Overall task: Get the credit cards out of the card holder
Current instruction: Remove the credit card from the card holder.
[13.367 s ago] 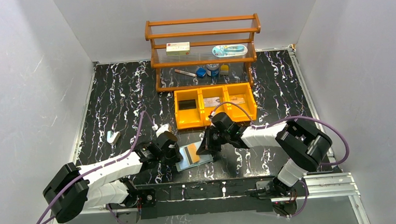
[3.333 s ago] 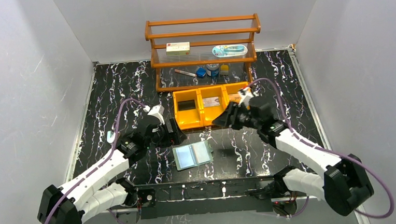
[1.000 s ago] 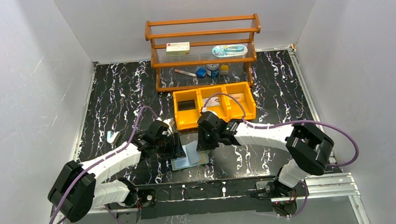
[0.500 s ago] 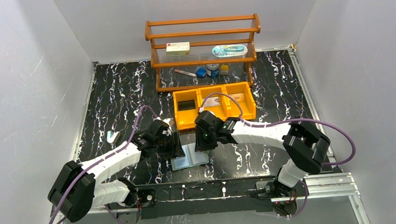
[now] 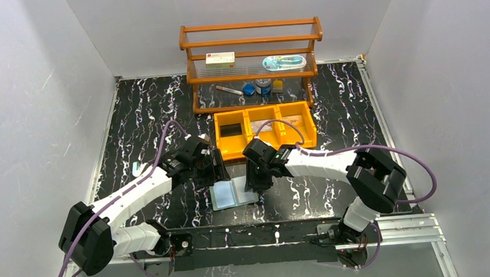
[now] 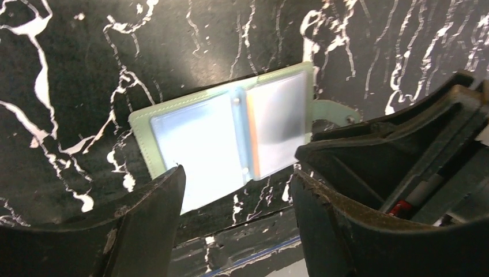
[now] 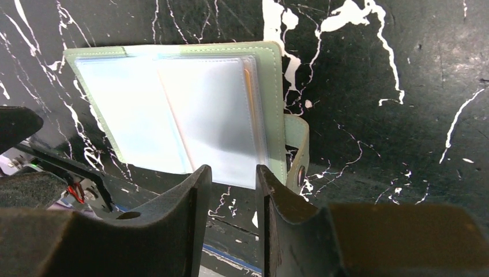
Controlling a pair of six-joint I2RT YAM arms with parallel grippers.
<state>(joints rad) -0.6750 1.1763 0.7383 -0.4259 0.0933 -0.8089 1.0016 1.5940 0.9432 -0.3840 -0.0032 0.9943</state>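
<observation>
At 6 o'clock from the orange bins, the card holder is laid open; only an orange sliver of the credit cards is glimpsed through glare. Left gripper and right gripper are parted, empty, above it; table lies open at 3 o'clock.

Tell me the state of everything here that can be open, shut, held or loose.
card holder: open flat on the table, clear pockets up.
left hand: open, empty, above the holder.
right hand: open, empty, above the holder.
credit cards: in the holder's clear pockets.
</observation>
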